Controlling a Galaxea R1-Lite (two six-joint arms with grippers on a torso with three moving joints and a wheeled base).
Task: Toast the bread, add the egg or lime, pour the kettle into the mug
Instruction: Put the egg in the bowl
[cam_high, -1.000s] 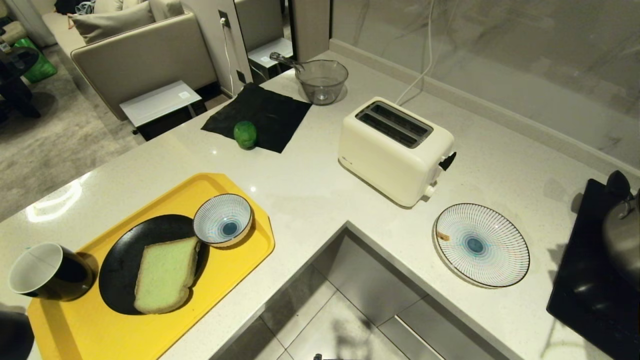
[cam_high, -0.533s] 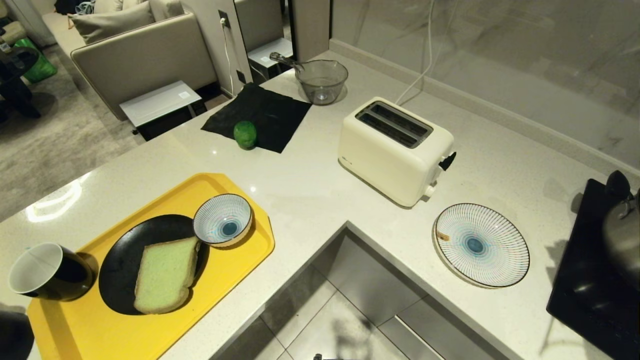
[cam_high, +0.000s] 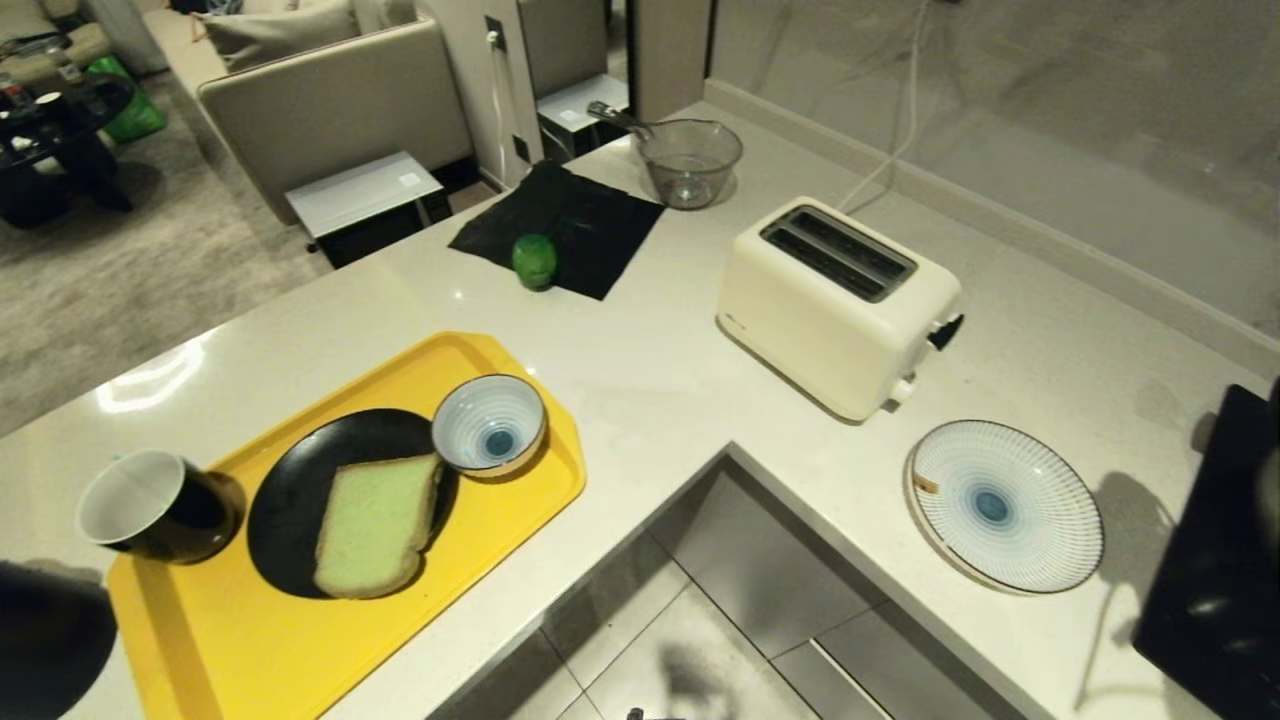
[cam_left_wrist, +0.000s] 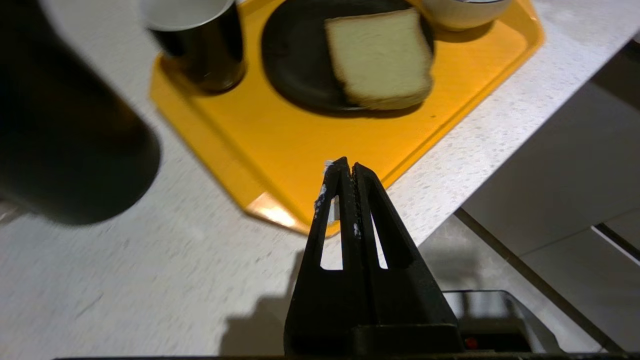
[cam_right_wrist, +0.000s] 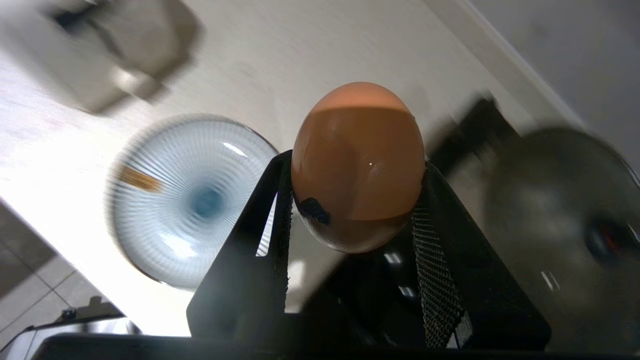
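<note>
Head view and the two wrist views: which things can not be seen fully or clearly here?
- Kettle: left wrist view, blurred and cut off by the edge; head view shows only a dark corner.
- Right gripper: outside the head view; its jaws hold the egg.
- Striped plate: right wrist view, blurred and partly hidden by the gripper.
- Toaster: slot contents too dark to tell.

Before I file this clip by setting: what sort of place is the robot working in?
Most likely a home kitchen open to a living room: a pale stone counter carries a cream toaster and a yellow tray with bread, and a sofa stands beyond the counter.
</note>
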